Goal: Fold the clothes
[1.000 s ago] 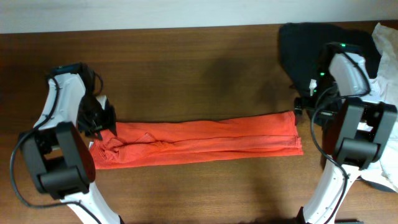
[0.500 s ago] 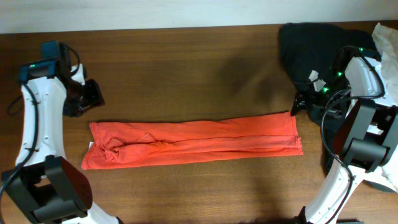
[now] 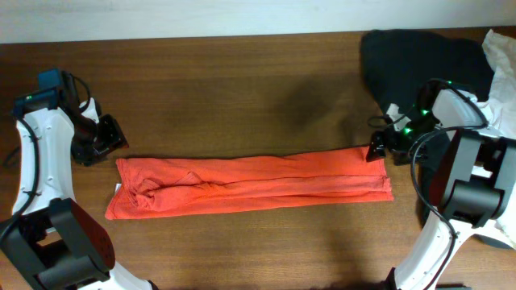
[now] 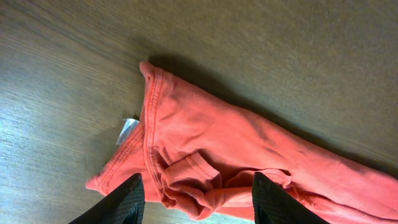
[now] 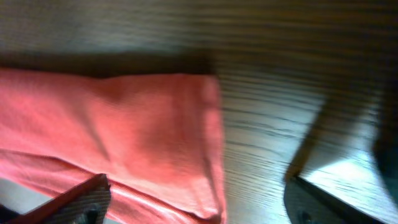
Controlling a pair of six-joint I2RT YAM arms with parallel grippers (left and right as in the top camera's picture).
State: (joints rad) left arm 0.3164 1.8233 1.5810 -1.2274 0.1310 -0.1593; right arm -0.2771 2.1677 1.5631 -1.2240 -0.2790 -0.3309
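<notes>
The left tool (image 4: 198, 190) is spread and holds nothing, hanging just off the left end of the T-shirt (image 3: 250, 184). The right tool (image 5: 196, 186) is likewise spread wide and empty, poised over the T-shirt's right end near its far corner. The T-shirt lies on the desk (image 3: 242, 89) as a long narrow band running from one arm to the other, so the step in hand looks like the crosswise fold, bringing one end over toward the other. To do it well, each tool should pinch every layer at its end rather than only the top one, and the lifted end should travel flat and land square on the band's edges. The left end needs care: it is rumpled, with a bunched hem and a small white label (image 4: 129, 130) poking out, and is best smoothed or tucked first. The right end lies flat and square. Beyond the T-shirt's right end, on its far side, a black garment (image 3: 411, 56) is heaped, and a white garment (image 3: 504, 56) lies further out; both crowd the right arm, which could snag them.
</notes>
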